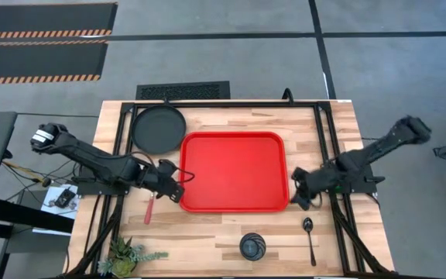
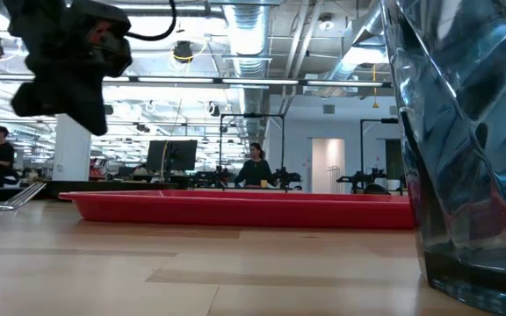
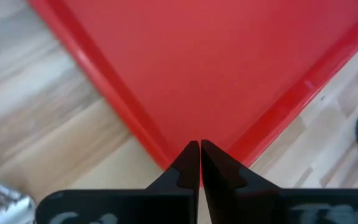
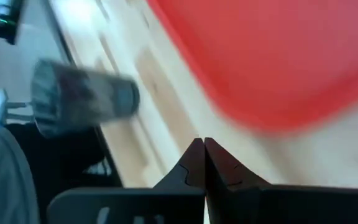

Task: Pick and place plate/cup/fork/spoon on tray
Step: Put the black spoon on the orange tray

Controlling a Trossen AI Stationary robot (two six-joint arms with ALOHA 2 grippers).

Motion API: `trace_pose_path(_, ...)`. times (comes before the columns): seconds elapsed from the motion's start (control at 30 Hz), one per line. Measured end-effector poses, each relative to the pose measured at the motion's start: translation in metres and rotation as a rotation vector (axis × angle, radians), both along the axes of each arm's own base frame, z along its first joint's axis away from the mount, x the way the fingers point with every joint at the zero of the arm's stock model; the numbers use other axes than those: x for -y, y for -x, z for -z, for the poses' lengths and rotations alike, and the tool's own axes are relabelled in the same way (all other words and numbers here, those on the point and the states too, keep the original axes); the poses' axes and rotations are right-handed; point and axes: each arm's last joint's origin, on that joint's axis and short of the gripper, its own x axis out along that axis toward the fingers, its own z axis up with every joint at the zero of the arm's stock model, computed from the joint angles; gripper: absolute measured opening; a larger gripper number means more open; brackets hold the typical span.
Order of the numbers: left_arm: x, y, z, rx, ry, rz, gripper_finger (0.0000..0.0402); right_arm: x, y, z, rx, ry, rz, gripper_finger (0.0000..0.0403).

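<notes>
The red tray [image 1: 233, 172] lies in the middle of the table and holds nothing. The black plate [image 1: 159, 129] lies flat at its far left corner. The fork [image 1: 150, 208] with the red handle lies left of the tray's near corner. The cup [image 1: 252, 246] stands near the table's near edge; it also shows in the right wrist view [image 4: 82, 98]. The spoon [image 1: 309, 235] lies to the cup's right. My left gripper [image 1: 180, 186] is shut and empty over the tray's near left corner [image 3: 166, 155]. My right gripper [image 1: 295, 195] is shut and empty beside the tray's near right corner.
A small green plant [image 1: 124, 254] sits at the near left corner of the table. A black frame [image 1: 223, 103] runs along the table's far edge and sides. In the low view the cup [image 2: 473, 140] stands very close to the camera, at the right.
</notes>
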Motion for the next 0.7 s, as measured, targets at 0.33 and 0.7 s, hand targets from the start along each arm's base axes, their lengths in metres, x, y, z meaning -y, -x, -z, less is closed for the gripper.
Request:
trace_pose_path(0.33, -0.015, -0.006, -0.001, 0.009, -0.013, 0.049, 0.0000, -0.064, 0.031, 0.024, -0.434, -0.186, 0.231, 0.0067)
trace_pose_path(0.7, -0.021, -0.008, -0.002, 0.010, 0.012, 0.073, 0.0000, -0.094, 0.027, 0.055, -0.600, -0.146, 0.309, 0.0154)
